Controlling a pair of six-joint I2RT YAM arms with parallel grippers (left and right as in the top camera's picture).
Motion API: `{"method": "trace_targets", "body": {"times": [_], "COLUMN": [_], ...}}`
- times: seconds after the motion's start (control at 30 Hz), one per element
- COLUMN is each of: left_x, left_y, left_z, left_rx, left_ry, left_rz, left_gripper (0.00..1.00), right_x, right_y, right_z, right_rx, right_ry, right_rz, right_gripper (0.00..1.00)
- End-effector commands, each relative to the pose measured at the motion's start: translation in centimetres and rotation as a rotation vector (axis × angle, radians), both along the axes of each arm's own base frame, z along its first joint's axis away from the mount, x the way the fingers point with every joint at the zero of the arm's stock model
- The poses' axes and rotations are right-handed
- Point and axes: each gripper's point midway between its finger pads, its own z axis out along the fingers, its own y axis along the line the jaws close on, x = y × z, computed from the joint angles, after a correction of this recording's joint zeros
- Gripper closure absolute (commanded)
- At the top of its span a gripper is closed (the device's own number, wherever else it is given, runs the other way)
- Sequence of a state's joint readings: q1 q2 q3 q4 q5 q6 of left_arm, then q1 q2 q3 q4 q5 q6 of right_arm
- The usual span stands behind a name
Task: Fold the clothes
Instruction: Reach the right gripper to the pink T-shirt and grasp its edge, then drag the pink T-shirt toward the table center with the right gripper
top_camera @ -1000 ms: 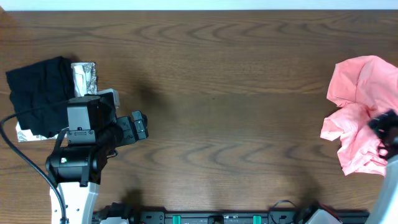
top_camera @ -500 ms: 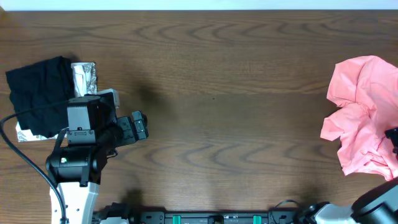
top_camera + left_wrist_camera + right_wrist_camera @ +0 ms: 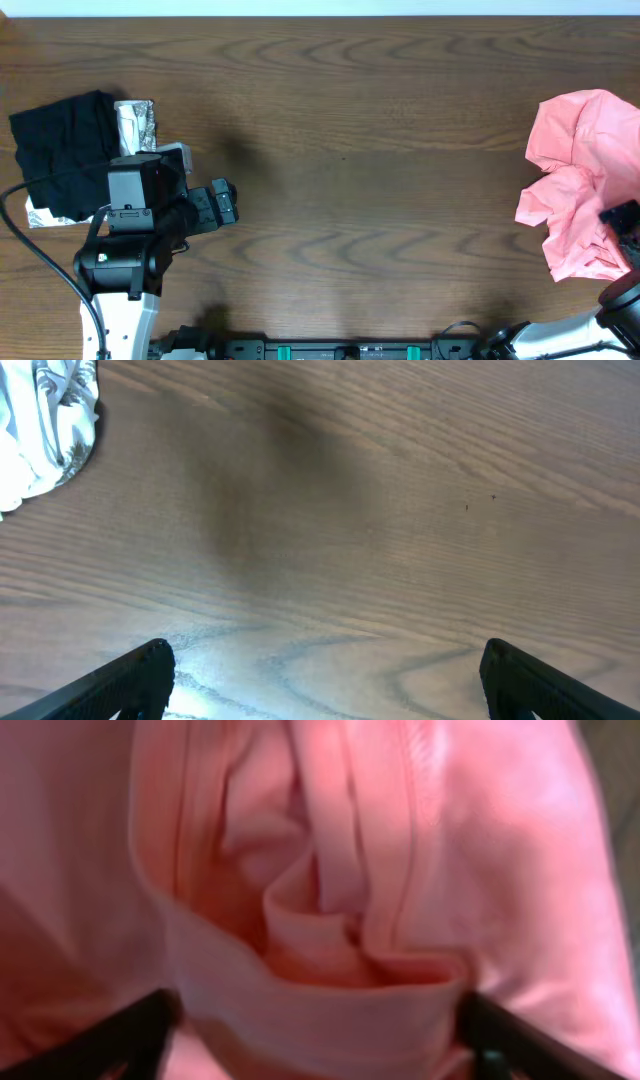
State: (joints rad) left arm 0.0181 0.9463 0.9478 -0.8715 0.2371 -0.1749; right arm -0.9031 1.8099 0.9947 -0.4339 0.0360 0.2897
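The salmon-pink T-shirt [image 3: 580, 170] lies crumpled at the table's right edge, its lettering hidden. My right gripper [image 3: 622, 218] sits on the shirt's lower right part, at the frame edge. In the right wrist view its fingers [image 3: 320, 1030] are spread wide, with a raised fold of pink fabric [image 3: 330, 870] between them; they are not closed on it. My left gripper [image 3: 222, 200] is at the left, far from the shirt. In the left wrist view it [image 3: 325, 680] is open and empty over bare wood.
A black folded garment [image 3: 60, 150] lies at the far left with a silvery-white patterned cloth [image 3: 137, 122] beside it; the cloth also shows in the left wrist view [image 3: 45, 430]. The left arm's base stands at the front left.
My right gripper came down onto the shirt. The shirt's folds shifted a little. The left arm has not moved.
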Motion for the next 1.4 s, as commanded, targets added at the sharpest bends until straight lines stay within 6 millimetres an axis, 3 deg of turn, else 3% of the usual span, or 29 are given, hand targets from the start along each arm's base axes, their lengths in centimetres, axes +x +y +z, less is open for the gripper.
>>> {"method": "trace_targets", "body": {"times": [0.0, 0.1, 0.17, 0.3, 0.4, 0.57, 0.77, 0.97, 1.13, 1.27, 1.37], "left_x": [0.2, 0.2, 0.2, 0.2, 0.2, 0.2, 0.2, 0.2, 0.2, 0.2, 0.2], "left_y": [-0.2, -0.2, -0.2, -0.2, -0.2, -0.2, -0.2, -0.2, -0.2, -0.2, -0.2], "left_z": [0.7, 0.7, 0.7, 0.7, 0.7, 0.7, 0.7, 0.7, 0.7, 0.7, 0.7], "left_rx": [0.006, 0.006, 0.006, 0.006, 0.006, 0.006, 0.006, 0.004, 0.004, 0.004, 0.004], "left_ry": [-0.019, -0.019, -0.019, -0.019, -0.019, -0.019, -0.02, -0.019, -0.019, -0.019, -0.019], "left_rz": [-0.026, -0.026, -0.026, -0.026, -0.026, -0.026, -0.026, -0.024, -0.024, -0.024, -0.024], "left_gripper": [0.02, 0.02, 0.02, 0.02, 0.02, 0.02, 0.02, 0.02, 0.02, 0.02, 0.02], "right_x": [0.3, 0.8, 1.4, 2.9, 3.8, 6.4, 9.7, 11.4, 11.7, 11.4, 11.2], "right_y": [0.7, 0.4, 0.2, 0.1, 0.8, 5.1, 13.8, 21.2, 25.3, 28.8, 29.4], "right_z": [-0.9, 0.5, 2.3, 6.8, 10.7, 17.0, 23.8, 29.7, 32.0, 31.4, 31.0], "right_rx": [0.046, 0.022, -0.004, -0.072, -0.106, -0.1, -0.099, -0.197, -0.209, -0.165, -0.169], "right_ry": [-0.013, -0.045, -0.092, -0.213, -0.323, -0.535, -0.737, -0.89, -0.966, -0.964, -0.944], "right_rz": [0.025, 0.029, 0.038, 0.066, 0.084, 0.235, 0.516, 0.75, 0.851, 1.011, 1.051], "right_gripper": [0.37, 0.55, 0.73, 0.82, 0.99, 0.99, 0.99, 0.99, 0.99, 0.99, 0.99]}}
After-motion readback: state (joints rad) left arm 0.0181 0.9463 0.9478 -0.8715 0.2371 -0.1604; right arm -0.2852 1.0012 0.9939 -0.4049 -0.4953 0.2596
